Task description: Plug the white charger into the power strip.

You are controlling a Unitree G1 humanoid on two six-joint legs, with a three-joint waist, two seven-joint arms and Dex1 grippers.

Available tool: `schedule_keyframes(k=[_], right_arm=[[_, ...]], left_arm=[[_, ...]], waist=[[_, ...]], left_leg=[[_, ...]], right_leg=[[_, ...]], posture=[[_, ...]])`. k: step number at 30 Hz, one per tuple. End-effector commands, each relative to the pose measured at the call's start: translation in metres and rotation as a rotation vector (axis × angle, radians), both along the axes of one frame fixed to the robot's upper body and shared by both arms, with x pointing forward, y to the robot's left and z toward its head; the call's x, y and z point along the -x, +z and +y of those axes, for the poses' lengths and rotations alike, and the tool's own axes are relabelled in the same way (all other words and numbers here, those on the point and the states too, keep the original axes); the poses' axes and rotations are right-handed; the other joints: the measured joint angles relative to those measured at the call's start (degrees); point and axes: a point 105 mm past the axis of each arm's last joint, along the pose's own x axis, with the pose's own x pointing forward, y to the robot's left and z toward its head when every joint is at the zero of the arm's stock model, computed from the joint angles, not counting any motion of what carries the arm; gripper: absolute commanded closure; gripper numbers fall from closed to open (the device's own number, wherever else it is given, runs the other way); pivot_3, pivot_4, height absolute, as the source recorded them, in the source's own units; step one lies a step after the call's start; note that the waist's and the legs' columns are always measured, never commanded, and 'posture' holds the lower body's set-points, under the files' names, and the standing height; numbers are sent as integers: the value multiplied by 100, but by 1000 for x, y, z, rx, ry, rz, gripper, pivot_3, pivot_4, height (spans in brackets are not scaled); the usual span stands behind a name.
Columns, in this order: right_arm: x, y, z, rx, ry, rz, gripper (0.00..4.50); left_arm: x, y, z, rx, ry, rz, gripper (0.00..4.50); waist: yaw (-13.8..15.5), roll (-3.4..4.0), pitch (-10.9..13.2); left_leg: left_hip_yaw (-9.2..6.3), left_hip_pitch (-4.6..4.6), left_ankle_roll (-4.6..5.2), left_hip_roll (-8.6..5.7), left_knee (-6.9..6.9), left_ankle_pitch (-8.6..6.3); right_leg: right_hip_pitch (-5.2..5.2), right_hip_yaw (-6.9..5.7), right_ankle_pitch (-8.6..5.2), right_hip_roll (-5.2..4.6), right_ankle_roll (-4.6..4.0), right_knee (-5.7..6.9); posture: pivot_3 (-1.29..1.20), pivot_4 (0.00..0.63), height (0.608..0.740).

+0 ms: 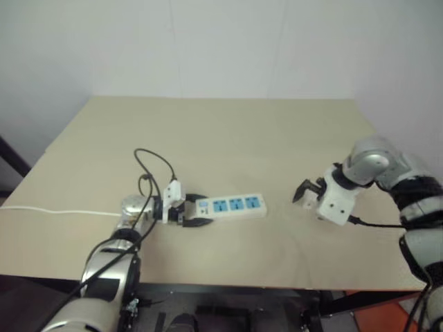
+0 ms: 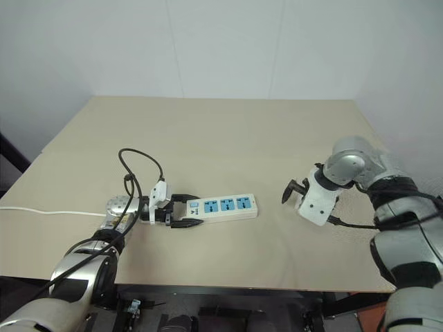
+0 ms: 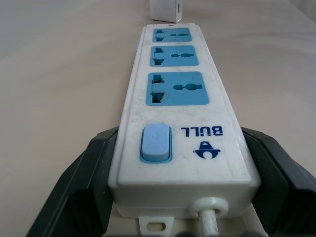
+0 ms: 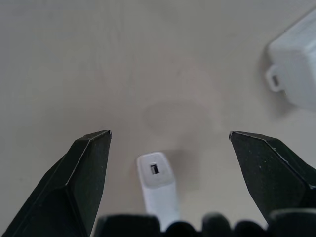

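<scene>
left tool clamps the strip's switch end, right tool spread above the charger

the left tool (image 2: 181,211) lies low and nearly level along the table (image 1: 228,131), pointing toward the robot's right. its two black fingers (image 3: 84,182) sit one on each long side of the power strip (image 2: 223,206) at the switch end, pressed against the sides, so it is clamped on the strip. the strip's thin cord (image 1: 55,211) leaves that end and runs off past the table's left edge. a looping black cable (image 1: 154,166) rises from the left wrist.

the right tool (image 4: 170,143) points steeply down at the table, fingers spread wide apart with nothing between them. in the right wrist view the white charger (image 4: 157,182) lies on the table beneath the gap between the fingers, nearer the wrist than the fingertips, its small port end facing up the view. whether it touches the tool cannot be told.

beyond the strip's far end from the left tool, the left wrist view shows a small white block (image 3: 165,11) close to the strip's tip.

the table is pale beige and bare around both tools. plain white walls (image 1: 208,41) stand behind it.
</scene>
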Motion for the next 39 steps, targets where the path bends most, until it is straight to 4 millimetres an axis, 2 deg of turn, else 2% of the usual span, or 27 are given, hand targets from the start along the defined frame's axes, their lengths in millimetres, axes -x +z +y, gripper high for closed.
schedule_keyframes(k=[1, 6, 15, 24, 39], right_arm=[[-5, 6, -5, 49, 30, -45, 0], [-13, 2, 2, 44, 54, -88, 0], [-24, -1, 11, 16, 103, -150, 0], [-39, -13, 13, 42, 131, -229, 0], [-41, -16, 10, 64, 236, -256, 0]], left_arm=[[3, -8, 11, -52, 15, -6, 1217], [3, -9, 13, -52, 27, -7, 1217], [1, -6, 9, -40, 29, -7, 1217], [2, -11, 10, -47, 36, -2, 1217], [5, -15, 15, -44, 47, 10, 1217]], waist=[[-11, 1, 0], [-116, 6, -3], [-124, 9, -4], [-126, 14, -8], [-141, 24, -30]], left_leg=[[0, -1, 0, 0, 0, 0], [1, 5, -1, 0, -1, 1], [1, 4, -1, -1, -2, 1], [1, 6, -1, -3, -2, 1], [0, 26, 0, -3, -3, 1]], right_leg=[[-5, 1, -1, 0, -2, 4], [-6, 5, 0, 2, -5, 13], [-10, 8, 0, 2, -6, 15], [-9, 9, 0, 2, -7, 18], [9, 10, 0, 3, -7, 18]], posture=[[0, 150, 740], [0, 150, 740], [0, 150, 740], [0, 150, 740], [0, 150, 740]])
